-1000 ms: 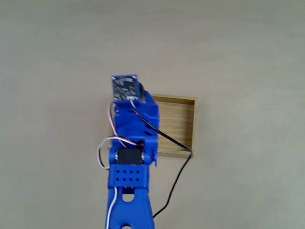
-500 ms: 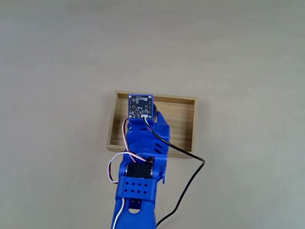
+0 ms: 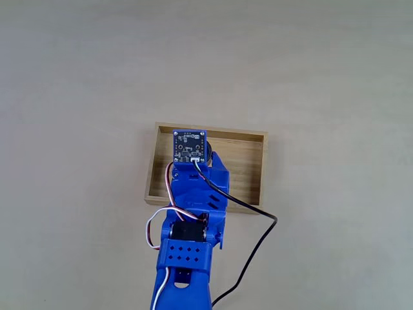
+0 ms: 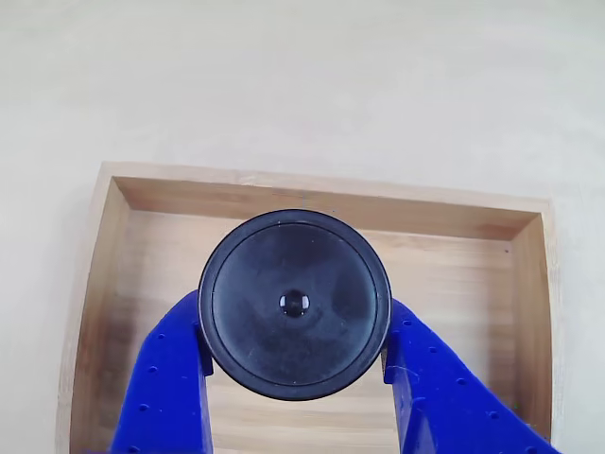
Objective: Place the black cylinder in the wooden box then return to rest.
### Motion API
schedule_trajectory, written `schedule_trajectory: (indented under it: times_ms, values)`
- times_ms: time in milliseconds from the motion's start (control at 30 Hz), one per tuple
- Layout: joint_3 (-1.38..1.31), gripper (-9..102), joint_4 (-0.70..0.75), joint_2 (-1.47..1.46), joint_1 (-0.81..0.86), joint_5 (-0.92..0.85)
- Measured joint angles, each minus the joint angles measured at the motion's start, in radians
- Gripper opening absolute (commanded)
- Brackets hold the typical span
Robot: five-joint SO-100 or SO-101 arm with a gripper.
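Plain pale beige tabletop (image 3: 335, 77)

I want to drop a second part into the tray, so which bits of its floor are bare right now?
The light wooden box has bare floor to the right of the short black cylinder, up to the right wall, and a narrower strip along the far wall. The middle is crowded: the blue tool grips the cylinder there.

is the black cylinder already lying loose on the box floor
No: in the other view the black cylinder sits clamped between the two blue fingers of the hand, above the wooden box.
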Motion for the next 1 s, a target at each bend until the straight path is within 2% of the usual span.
schedule_trajectory:
  times_ms: [1000]
  values:
    - [-0.041, 19, -0.003, 0.183, 0.012, -0.025]
